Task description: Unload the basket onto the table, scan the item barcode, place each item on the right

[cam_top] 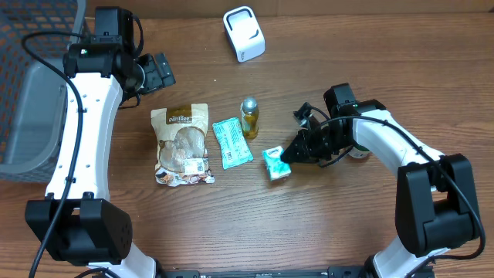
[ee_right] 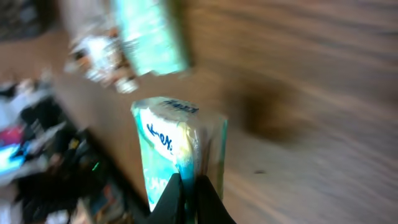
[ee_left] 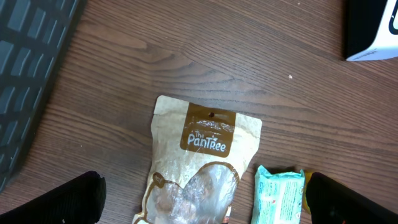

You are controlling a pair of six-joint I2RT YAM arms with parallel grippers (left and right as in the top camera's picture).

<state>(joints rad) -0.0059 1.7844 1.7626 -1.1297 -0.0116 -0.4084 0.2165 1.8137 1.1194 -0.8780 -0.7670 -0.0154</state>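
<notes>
We see the right gripper (cam_top: 285, 154) closed on the tissue pack (cam_top: 275, 165), pinching one thin edge of its wrapper. In the right wrist view the two black fingers (ee_right: 176, 200) meet tight on the bottom of the pack (ee_right: 179, 146), which rises from them with its white and teal print towards the camera; that picture is blurred, so we cannot read more. The pack is at about the middle of the table (cam_top: 347, 224), on the gripper's left side, and we cannot tell whether it touches the wood. The white scanner (cam_top: 244, 34) stands near the far edge, well apart from the pack.

Between them, nearer the pack, stands a small bottle (cam_top: 248, 117). Beside it lies a teal packet (cam_top: 231, 142), and next to that a snack bag (cam_top: 183, 144) lying flat. The left gripper (cam_top: 159, 71) hangs near the table's far left corner with its jaws spread wide, holding nothing, above the bag's top end. A grey basket (cam_top: 31, 85) sits at the left edge.
</notes>
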